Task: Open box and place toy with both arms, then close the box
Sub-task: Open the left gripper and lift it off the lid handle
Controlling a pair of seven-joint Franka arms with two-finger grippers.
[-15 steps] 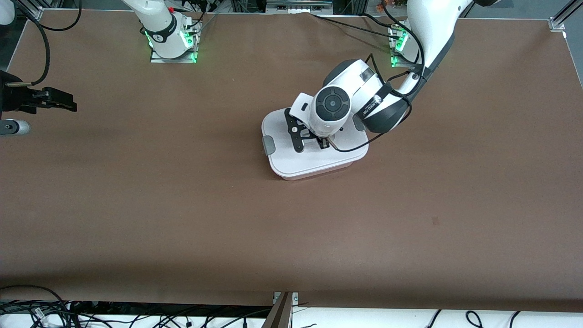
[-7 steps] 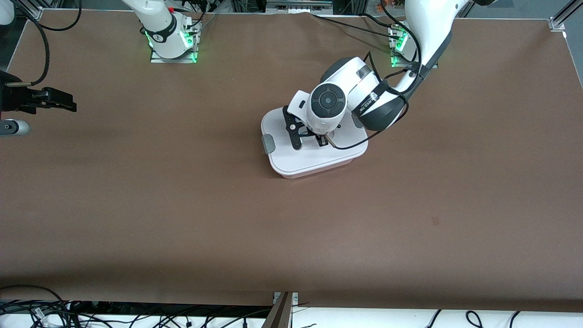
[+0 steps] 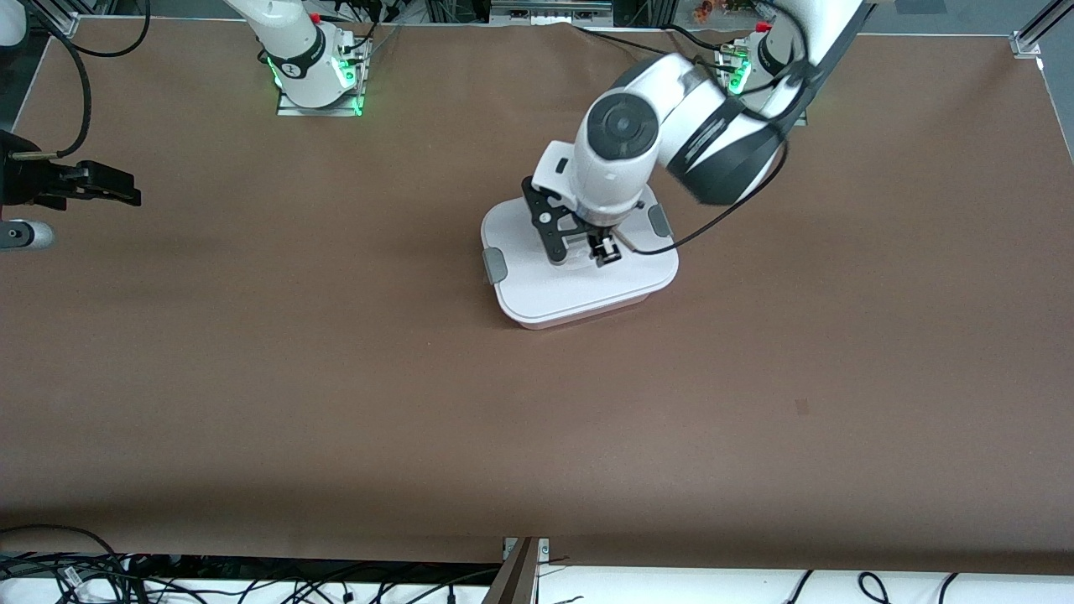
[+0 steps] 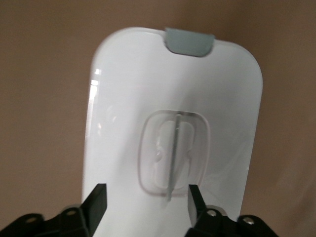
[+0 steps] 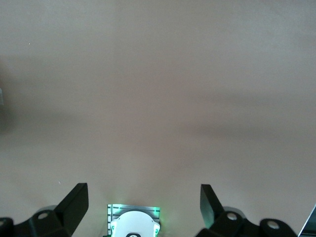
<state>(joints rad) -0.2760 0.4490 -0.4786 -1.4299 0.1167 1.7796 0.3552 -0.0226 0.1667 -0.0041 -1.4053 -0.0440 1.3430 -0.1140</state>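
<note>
The box (image 3: 579, 289) stands in the middle of the table with its white lid on and a grey clip (image 3: 494, 265) at each end. My left gripper (image 3: 587, 249) hovers over the lid, open and empty. In the left wrist view the lid (image 4: 128, 89), its clear recessed handle (image 4: 175, 150) and one clip (image 4: 190, 40) show under the left gripper (image 4: 145, 195). My right gripper (image 3: 117, 189) waits open and empty over the right arm's end of the table, also in its wrist view (image 5: 143, 197). The toy does not show in any view.
The brown table (image 3: 537, 436) carries only the box. The arm bases (image 3: 315, 75) stand along the edge farthest from the front camera; the right arm's base shows in the right wrist view (image 5: 133, 224). Cables hang off the edge nearest the front camera.
My left arm's wrist has risen and the left gripper has lifted off the lid. The box and the right arm have not moved.
</note>
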